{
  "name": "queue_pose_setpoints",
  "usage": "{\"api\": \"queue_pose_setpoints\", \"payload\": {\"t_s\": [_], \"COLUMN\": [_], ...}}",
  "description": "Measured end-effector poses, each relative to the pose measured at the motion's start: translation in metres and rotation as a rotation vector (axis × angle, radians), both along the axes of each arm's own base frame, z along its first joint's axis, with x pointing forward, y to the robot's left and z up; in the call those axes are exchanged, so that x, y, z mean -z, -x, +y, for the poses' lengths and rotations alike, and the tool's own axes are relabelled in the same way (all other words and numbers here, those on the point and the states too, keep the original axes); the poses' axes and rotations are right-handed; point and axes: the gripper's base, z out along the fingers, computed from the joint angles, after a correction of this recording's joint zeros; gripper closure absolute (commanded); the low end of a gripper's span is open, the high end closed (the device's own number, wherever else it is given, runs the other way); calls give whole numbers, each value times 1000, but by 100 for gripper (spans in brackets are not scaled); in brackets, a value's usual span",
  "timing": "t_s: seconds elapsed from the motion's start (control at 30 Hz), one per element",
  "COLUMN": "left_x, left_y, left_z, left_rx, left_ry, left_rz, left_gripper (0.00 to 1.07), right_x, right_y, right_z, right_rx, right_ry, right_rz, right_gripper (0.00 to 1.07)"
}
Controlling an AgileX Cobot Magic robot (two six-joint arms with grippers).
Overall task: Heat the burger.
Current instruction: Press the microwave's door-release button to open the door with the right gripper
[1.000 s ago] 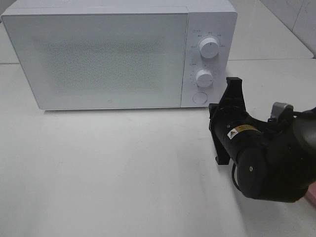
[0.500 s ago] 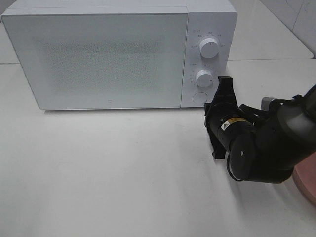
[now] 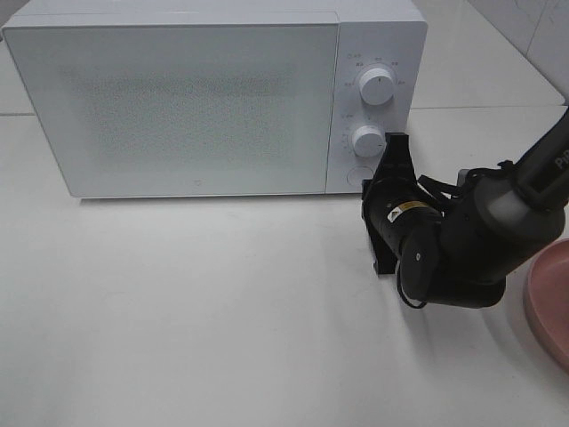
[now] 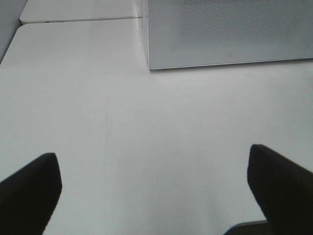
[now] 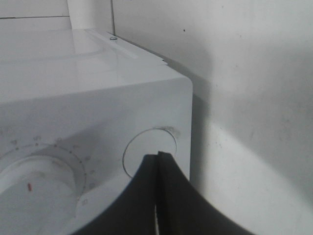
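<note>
Right arm has swung in closer to the microwave (image 3: 196, 98) since a second ago, so more of the pink plate (image 3: 549, 298) shows back behind its wrist. So the right gripper (image 5: 158, 157) has its fingers pinched flat together with nothing between them, tips right at the round button (image 5: 146, 143). The lower dial (image 3: 367, 140) is just beside them and the upper dial (image 3: 377, 86) is further along the panel. Meanwhile the left gripper (image 4: 156, 196) is spread wide over the bare white table (image 3: 178, 302), with the microwave door well ahead of its fingers. A tiled wall (image 3: 542, 36) sits past the table's far edge. As for the burger, no view shows it, so I can't tell where it is.
</note>
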Motion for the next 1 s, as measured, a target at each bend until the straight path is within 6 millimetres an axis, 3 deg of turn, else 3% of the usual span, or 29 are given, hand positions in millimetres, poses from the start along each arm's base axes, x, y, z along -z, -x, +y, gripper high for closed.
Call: {"api": "queue_pose_setpoints", "payload": {"t_s": [0.33, 1.0], "left_x": [0, 0], "left_y": [0, 0], "left_z": [0, 0], "left_rx": [0, 0], "left_ry": [0, 0], "left_rz": [0, 0], "left_gripper": [10, 10], "right_x": [6, 7], "right_y": [-18, -28], "right_z": [9, 6], "right_rx": [-4, 25], "right_ry": [-17, -21], "right_rz": [1, 6], "right_gripper": [107, 107]}}
